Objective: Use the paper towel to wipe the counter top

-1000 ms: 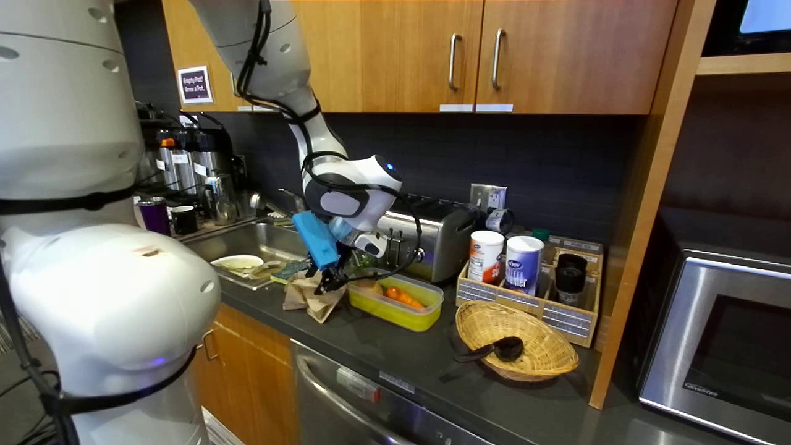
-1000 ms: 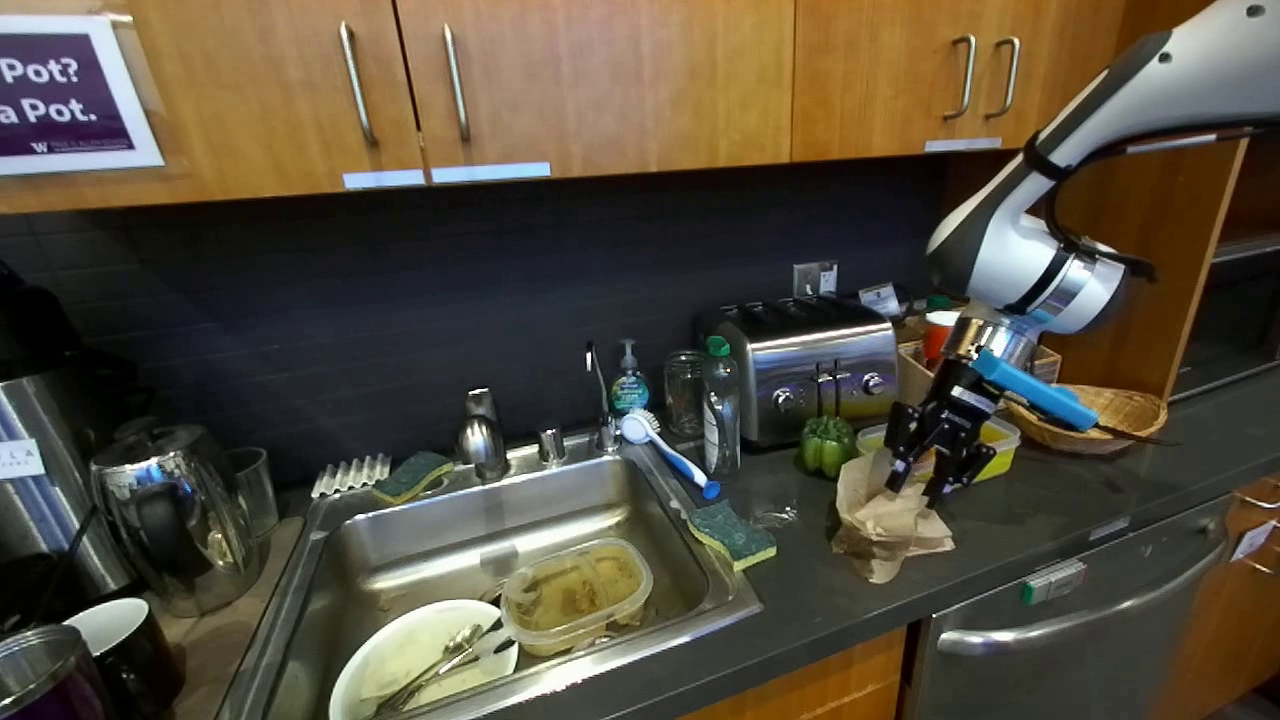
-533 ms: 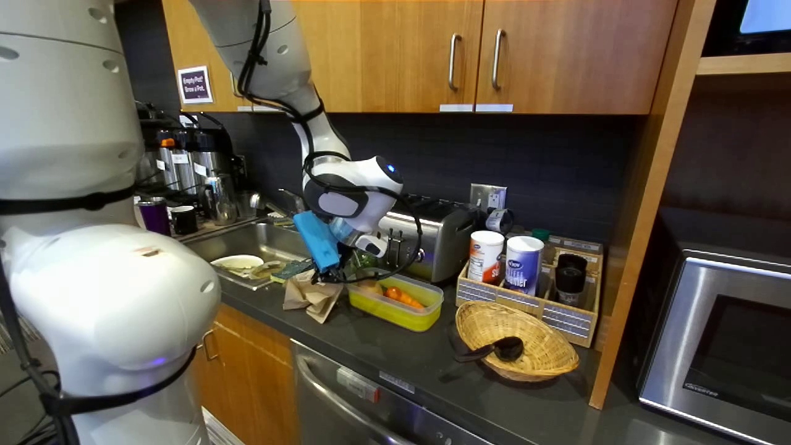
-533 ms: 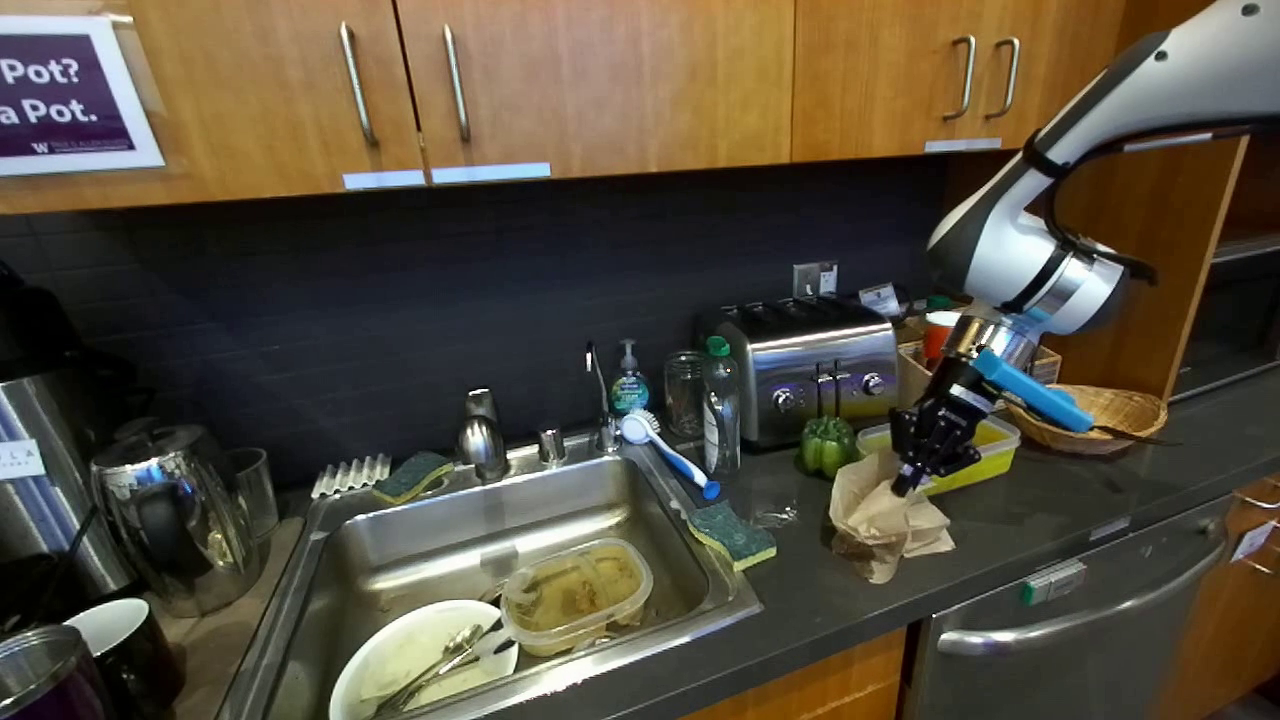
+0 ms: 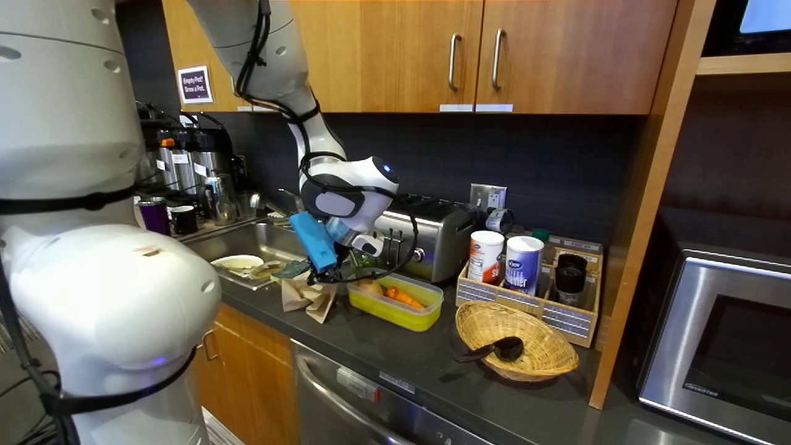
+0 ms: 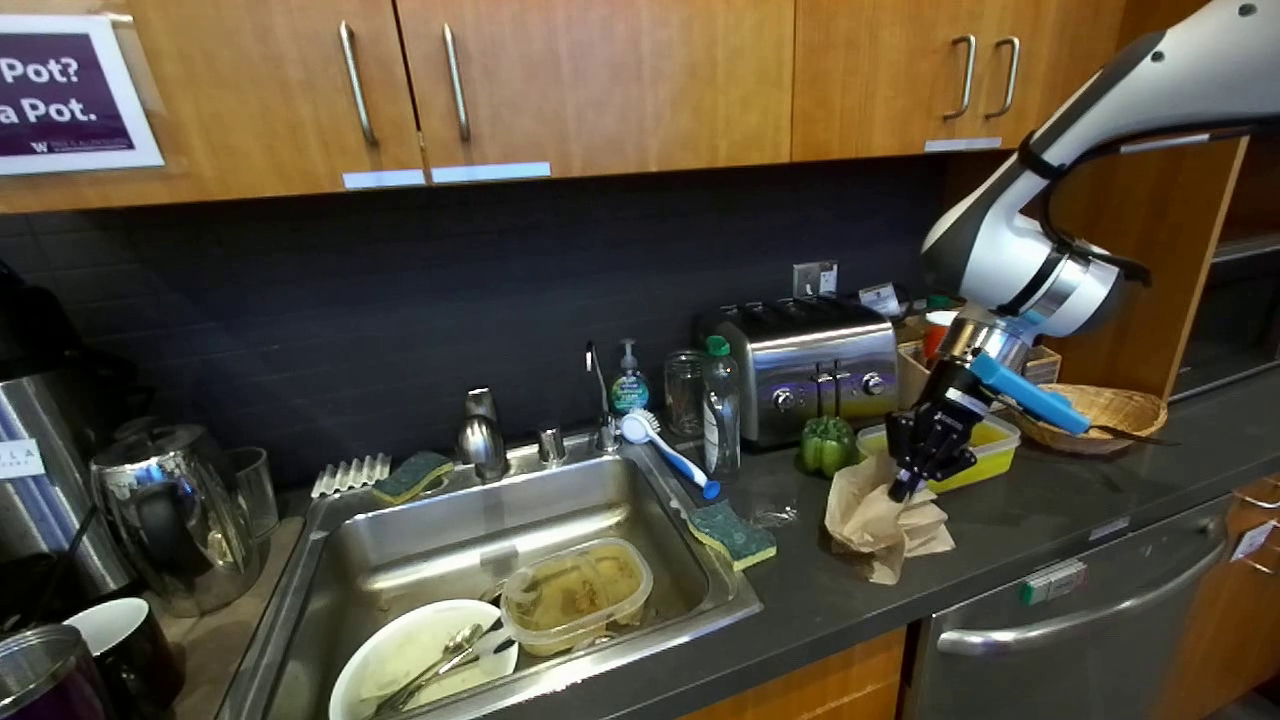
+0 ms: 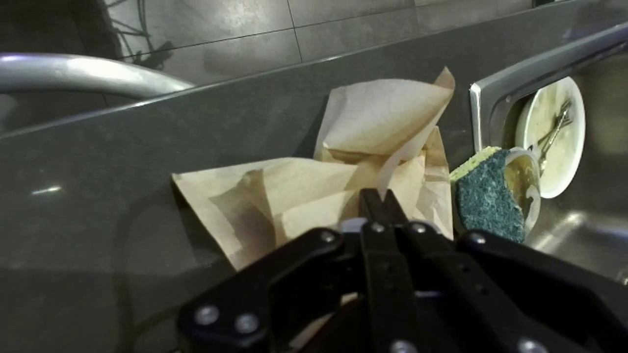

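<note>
A crumpled tan paper towel (image 7: 309,181) rests on the dark grey counter top (image 7: 98,206), close to its front edge and beside the sink. In the wrist view, a fold of the paper runs in between the fingertips of my gripper (image 7: 381,197), which is pinched shut on it. Both exterior views show the paper towel (image 6: 868,510) under the tilted black gripper (image 6: 903,488). Part of the sheet is hidden beneath the fingers. An exterior view has the same paper towel (image 5: 304,298) on the counter top (image 5: 401,361), left of the yellow container.
A green-yellow sponge (image 7: 490,196) lies between the paper and the sink (image 6: 660,608). Close behind the gripper stand a yellow container (image 5: 395,316) with vegetables, a green pepper (image 6: 828,447) and a toaster (image 6: 815,375). Farther along is a woven basket (image 5: 525,364).
The fingers, apart a second ago, have come together on the paper towel. Gripper and upper part of the paper have shifted slightly toward the sink.
</note>
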Robot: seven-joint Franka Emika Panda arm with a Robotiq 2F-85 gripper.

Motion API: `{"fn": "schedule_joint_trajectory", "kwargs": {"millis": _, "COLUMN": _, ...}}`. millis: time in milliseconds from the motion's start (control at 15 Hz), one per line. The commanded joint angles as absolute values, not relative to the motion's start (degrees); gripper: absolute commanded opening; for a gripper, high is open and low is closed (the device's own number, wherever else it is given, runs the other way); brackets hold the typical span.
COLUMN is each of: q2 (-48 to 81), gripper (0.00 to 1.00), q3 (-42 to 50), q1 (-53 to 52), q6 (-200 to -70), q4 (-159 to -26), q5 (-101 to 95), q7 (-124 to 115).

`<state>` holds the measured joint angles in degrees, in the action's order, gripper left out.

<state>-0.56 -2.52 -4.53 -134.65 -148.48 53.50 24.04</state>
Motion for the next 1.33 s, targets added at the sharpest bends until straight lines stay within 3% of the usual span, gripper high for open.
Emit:
{"fn": "schedule_joint_trajectory", "kwargs": {"millis": 0, "q2": 1.07, "gripper": 0.0, "q3": -3.7, "q1": -4.91, "q6": -133.81, "q4": -147.15, "q5": 49.85, "q7": 19.58}}
{"fn": "schedule_joint_trajectory", "kwargs": {"millis": 1267, "q2": 8.51, "gripper": 0.0, "q3": -5.96, "q1": -5.53, "q6": -135.89, "q4": -139.43, "q5": 36.44, "q7": 12.99}}
